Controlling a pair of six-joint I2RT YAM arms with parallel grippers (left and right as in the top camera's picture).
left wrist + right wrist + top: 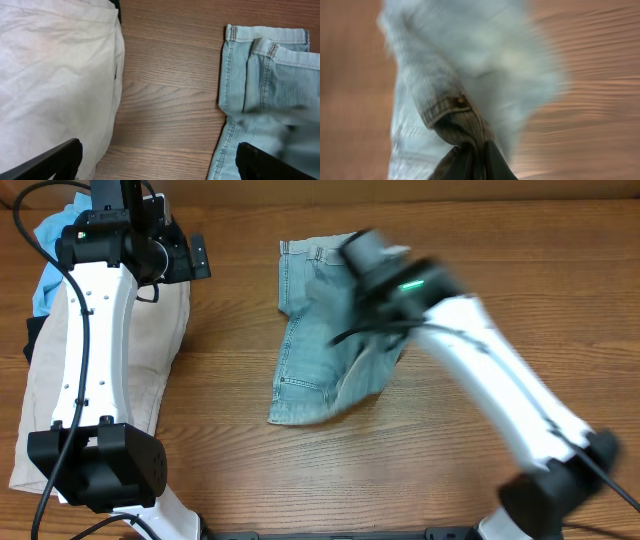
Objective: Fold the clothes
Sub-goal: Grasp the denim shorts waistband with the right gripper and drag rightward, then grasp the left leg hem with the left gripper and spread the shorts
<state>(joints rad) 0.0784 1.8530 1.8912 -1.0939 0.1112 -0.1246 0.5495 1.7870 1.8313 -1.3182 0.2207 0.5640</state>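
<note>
Right hand (472,150): clamped shut on a bunched edge of the denim shorts (465,60). The pinch sits at the very fingertips, with a seam and a metal stud just above them.

Left hand (160,167): wide and holding nothing, hovering over the bare surface (165,100). The beige shorts (55,75) are on its outer side and the denim on its inner side; it touches neither.

The denim (310,350) lies mid-surface, partly doubled over, directly beneath my right hand.

Risks:
- The grip is shallow and on a thick seam, so the cloth could slip out if I pull quickly.
- I may be holding only one layer, in which case the fold drags skewed and the edges will not meet.
- Nothing pins the far side, so the whole garment could slide instead of folding.

Views:
- The right wrist view, though blurred, is the only one that shows the pinch. Overhead, my blurred wrist covers it.
- Overhead alone gives the outline of the shorts and the sky-blue top (50,230) beyond the left hand.
- The left wrist view shows the leg hems and the turned-over flap sharply.
</note>
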